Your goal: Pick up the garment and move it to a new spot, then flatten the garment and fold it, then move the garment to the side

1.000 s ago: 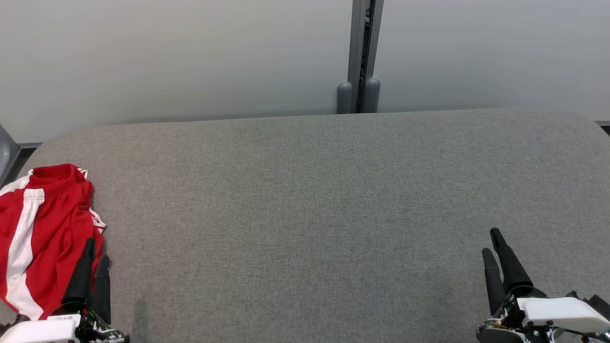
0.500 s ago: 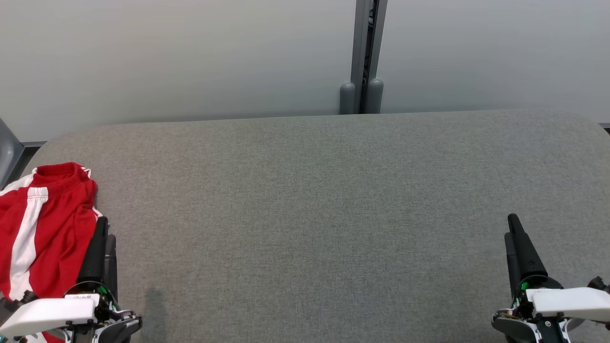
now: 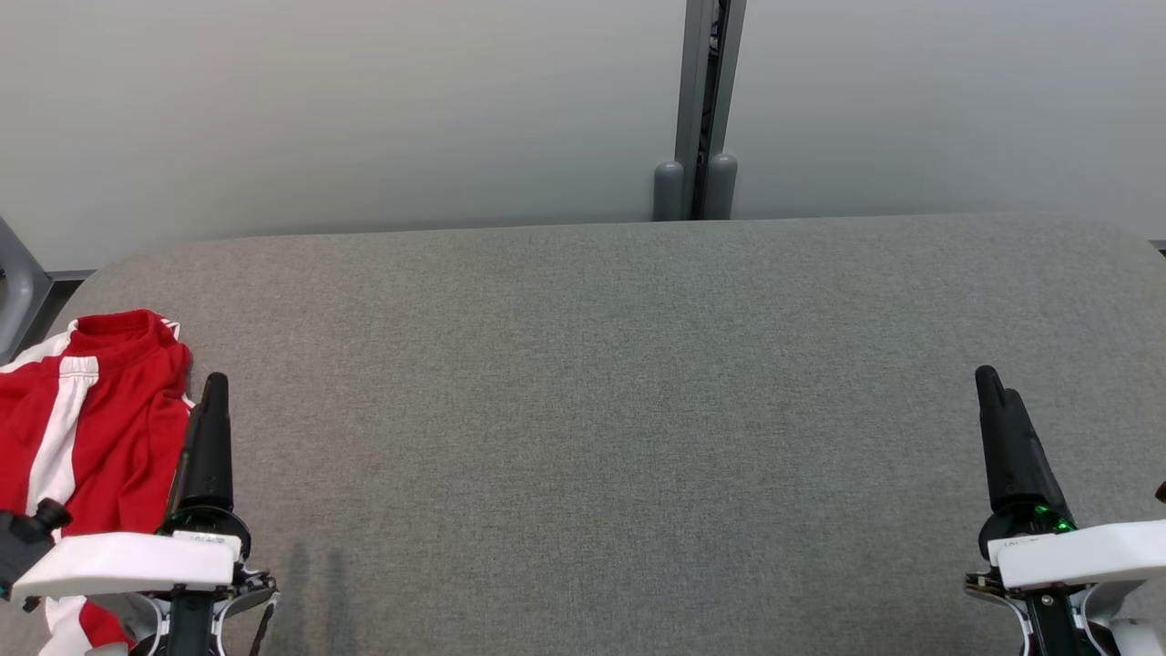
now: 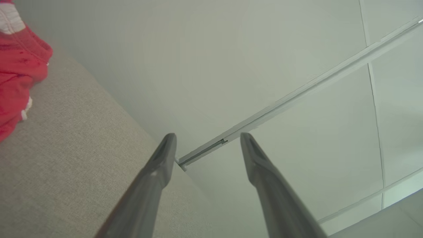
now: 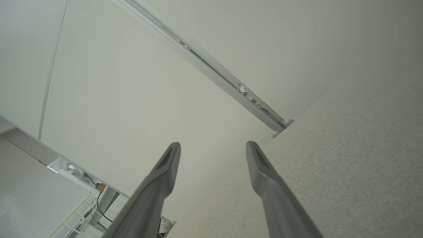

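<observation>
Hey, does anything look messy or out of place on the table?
Only the garment: it lies rumpled at the table's far left end, beside the open left pincer.

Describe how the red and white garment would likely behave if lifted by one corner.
Probably floppy: the garment lies in soft rumpled folds, so it should drape from a pinch. Likely light, as the fabric looks thin. Pushed, it may bunch rather than slide on the textured grey table.
</observation>
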You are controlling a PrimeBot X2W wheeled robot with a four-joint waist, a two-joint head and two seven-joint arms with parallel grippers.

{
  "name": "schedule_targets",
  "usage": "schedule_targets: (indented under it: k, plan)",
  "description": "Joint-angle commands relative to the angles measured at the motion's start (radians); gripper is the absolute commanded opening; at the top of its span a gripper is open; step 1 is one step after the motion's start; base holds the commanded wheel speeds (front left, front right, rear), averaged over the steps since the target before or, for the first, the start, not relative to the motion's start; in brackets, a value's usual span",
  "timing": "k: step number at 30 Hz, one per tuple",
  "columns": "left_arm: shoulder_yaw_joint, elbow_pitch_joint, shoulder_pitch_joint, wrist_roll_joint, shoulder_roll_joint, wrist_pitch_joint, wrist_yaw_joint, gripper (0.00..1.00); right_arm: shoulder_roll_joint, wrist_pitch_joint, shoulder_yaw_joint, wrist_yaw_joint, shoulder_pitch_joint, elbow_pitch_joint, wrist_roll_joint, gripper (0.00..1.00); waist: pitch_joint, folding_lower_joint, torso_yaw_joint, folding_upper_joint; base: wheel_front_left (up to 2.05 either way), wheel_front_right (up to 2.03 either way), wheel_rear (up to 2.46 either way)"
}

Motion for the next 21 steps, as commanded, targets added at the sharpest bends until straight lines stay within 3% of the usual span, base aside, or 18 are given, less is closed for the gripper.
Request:
schedule_targets:
  k: [1,21]
  plan:
    - [-0.008,-0.023,-0.031,0.041,0.013,-0.008,-0.001,1.0,-0.015,-0.008,-0.002,0.002,-0.023,-0.021,-0.04,1.0,0.0,0.0,0.0,0.0,0.0,0.0,0.0]
    - [-0.104,-0.038,0.041,0.458,0.05,-0.103,0.017,1.0,-0.015,-0.048,-0.027,0.002,0.017,0.042,-0.409,1.0,-0.022,0.0,0.0,0.0,0.0,0.0,0.0]
